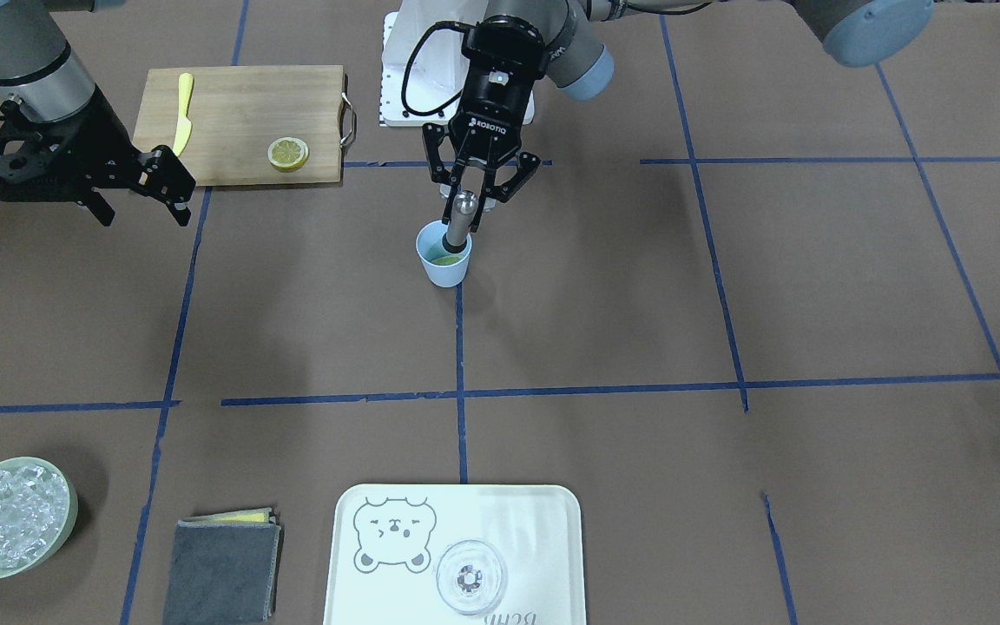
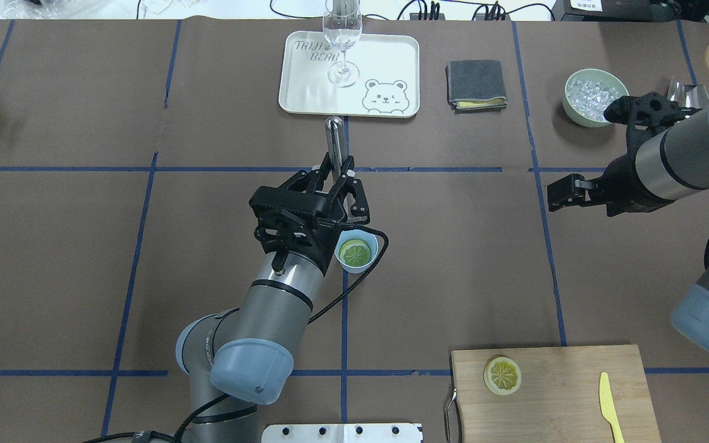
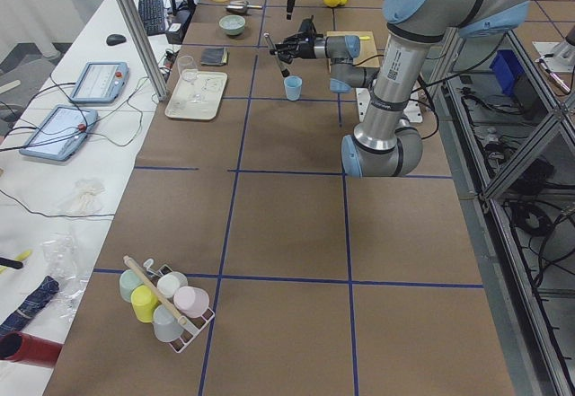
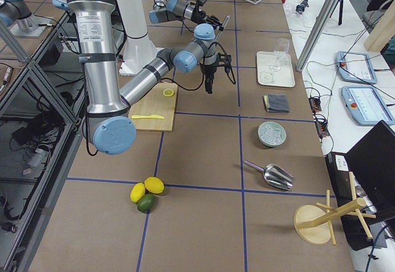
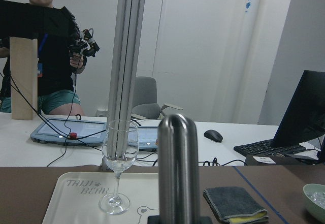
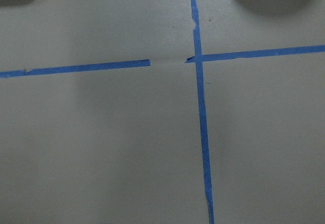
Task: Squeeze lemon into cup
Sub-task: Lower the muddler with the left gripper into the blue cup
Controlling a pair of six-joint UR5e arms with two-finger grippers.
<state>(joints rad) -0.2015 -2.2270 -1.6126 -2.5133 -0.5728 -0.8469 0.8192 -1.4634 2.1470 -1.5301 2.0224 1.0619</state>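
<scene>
Fingers (image 1: 449,204) of the left gripper (image 1: 463,222) are clamped round a steel muddler (image 1: 464,205), gripping its shaft with the rounded end up. Its dark lower end meets the mouth of the light-blue cup (image 1: 444,267), which stands upright near the middle of the table (image 1: 604,304), on a blue tape line. Seen from overhead, the lemon slice (image 2: 354,252) lies flat inside the cup, whole and round. Whether the muddler touches it cannot be told.

Well to the right, the right gripper (image 2: 583,154) hangs above bare table with its fingers spread wide, holding nothing.

On the near right, a wooden board (image 2: 564,381) carries a second slice (image 2: 502,375) and a yellow knife (image 2: 608,400). Along the far edge sit a tray (image 2: 305,92) with a stemmed glass (image 2: 342,37), a grey cloth (image 2: 476,83) and a bowl of ice (image 2: 579,117).
</scene>
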